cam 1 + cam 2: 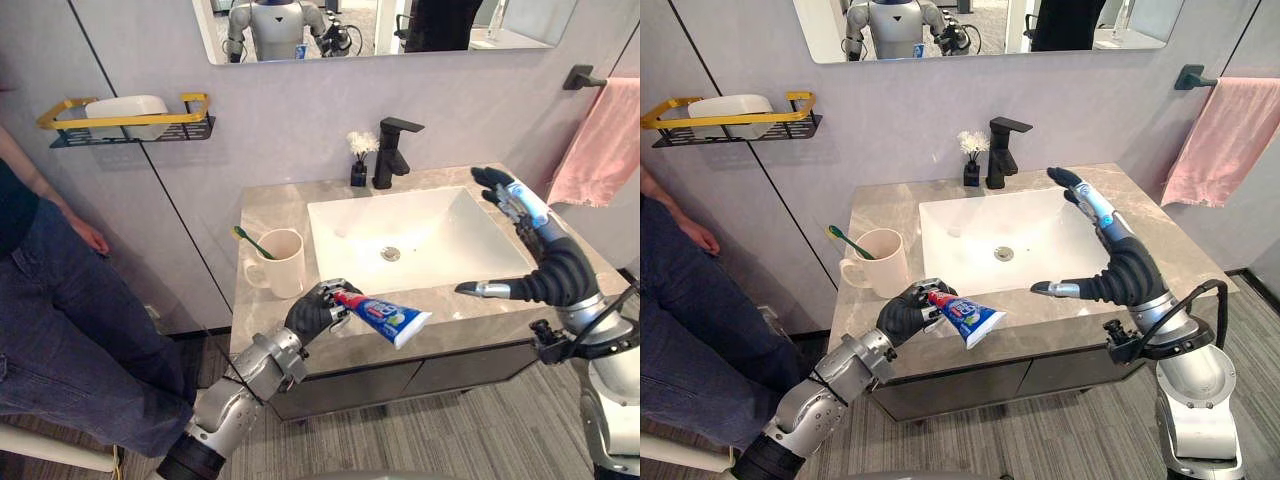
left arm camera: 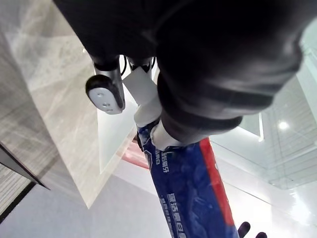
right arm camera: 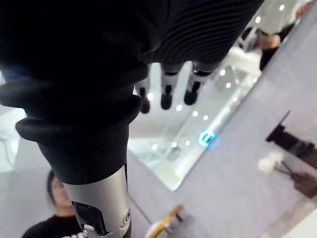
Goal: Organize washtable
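One beige stone washtable counter (image 1: 270, 215) held a white rectangular basin (image 1: 430, 230). Right hand (image 1: 1102, 215) hovered over the basin's right side, fingers straight, empty. Cream ceramic mug (image 1: 280, 262) stood left of the basin. Left hand (image 1: 315, 310), at the counter's front edge, gripped a blue-and-red toothpaste tube (image 1: 385, 317) by its cap end, and the tube jutted right. Green toothbrush (image 1: 252, 242) leaned in the mug.

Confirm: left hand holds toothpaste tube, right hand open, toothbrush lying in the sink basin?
Wrong on the toothbrush: it stands in the mug left of the sink, as the left eye view shows. The left hand does hold the toothpaste tube; the right hand is open.
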